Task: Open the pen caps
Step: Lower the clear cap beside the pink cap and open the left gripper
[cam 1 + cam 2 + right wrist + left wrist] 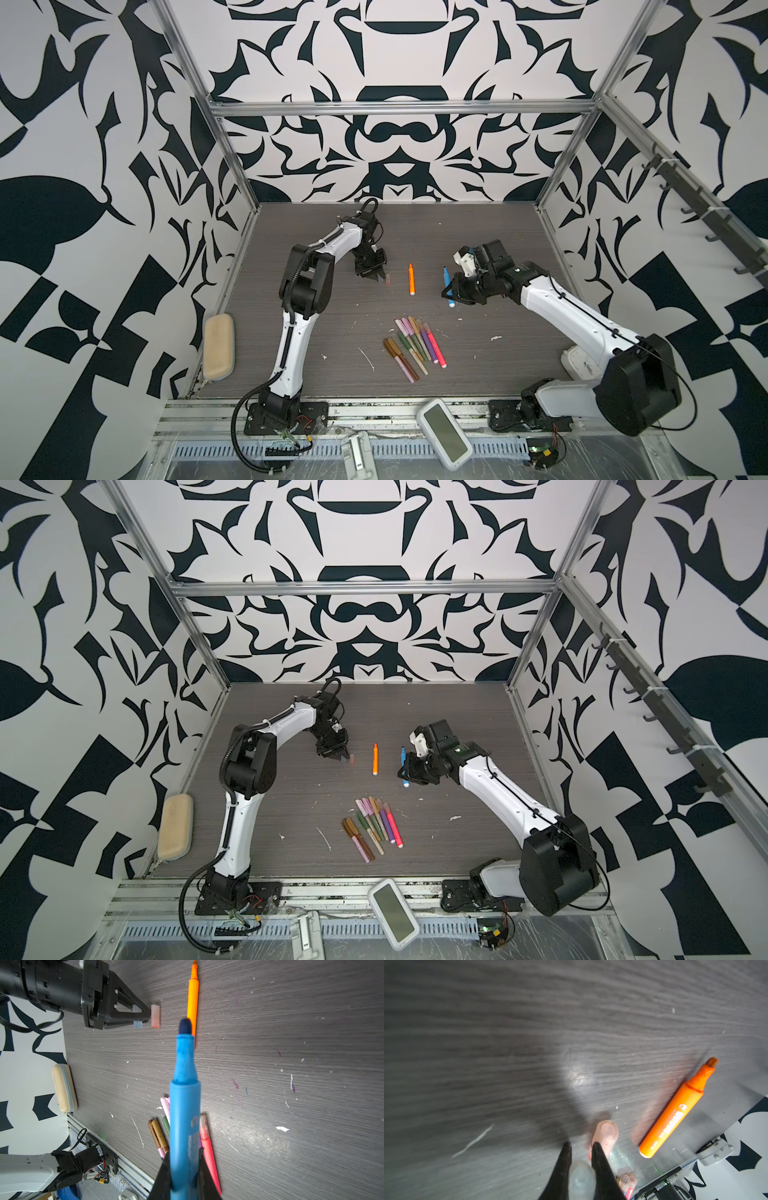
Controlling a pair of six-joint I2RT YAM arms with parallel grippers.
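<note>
Between the two arms, on the middle of the bench, the orange pen lies uncapped, its long axis running near to far with the tip at the far end. Just left of it a pale pink cap lies on the wood, just beside the tips of the left jaws but not between them. The left jaws are closed on a small pale blue cap. The right jaws grip the blue pen around its barrel. Its dark tip is bare and points to the far side, and it runs roughly parallel to the orange pen, on its right.

The coming move, I judge, turns on the bundle of capped pens. It lies on the near side of both sets of jaws, about midway between the arms and perhaps a little closer to the right one. Its pens lie side by side, long axes slanting from far-left to near-right, with the caps at the far ends. Both sets of jaws are full, so each must set down its load before reaching for the bundle.

The orange pen carries white print along the barrel, too blurred to read in the left wrist view. The blue pen has pale lettering that seems to begin "C E". The rest is blurred or hidden behind the jaws, so no brand can be made out.
</note>
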